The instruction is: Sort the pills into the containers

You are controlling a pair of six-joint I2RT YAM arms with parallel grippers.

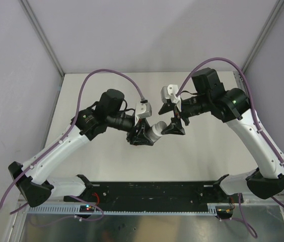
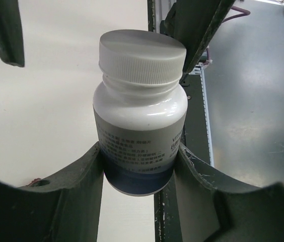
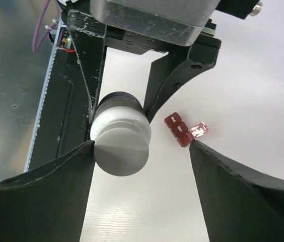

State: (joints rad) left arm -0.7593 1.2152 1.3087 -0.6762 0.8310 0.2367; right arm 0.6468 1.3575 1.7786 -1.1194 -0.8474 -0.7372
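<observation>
White plastic on a white surface [image 1: 107, 166]: the scene from above, read from left to right. The left arm reaches in from the near left corner, and its left hand [image 1: 149, 135] pinches a small round bottle [image 1: 157, 132] at mid-surface. In the left wrist view both fingers [image 2: 81, 176] press against the lower body of the bottle, one on each side. The bottle points away from the palm, its ribbed white cap [image 2: 142, 48] towards the opposing arm. A printed label [image 2: 137, 146] with a dark blue band wraps the lower half; the print is too small to read.

The right hand [image 1: 174, 126] meets the bottle head-on from the right with its fingers spread wide. In the right wrist view the cap faces the camera and sits between those fingers, nearer the one on the left of that view. That fingertip lies at the cap's edge, though contact cannot be confirmed. The other finger stands well apart from the cap.

The dark red pill box [image 3: 185, 131] lies flat on the surface beyond the bottle, just beside the tip of the right hand's far finger in that view. Its three square compartments run in a slanted row. The end compartment shows a pale glint, possibly a raised lid. From above, the pill box is hidden beneath the two hands. Purple cables [image 1: 107, 73] arch over both arms.
</observation>
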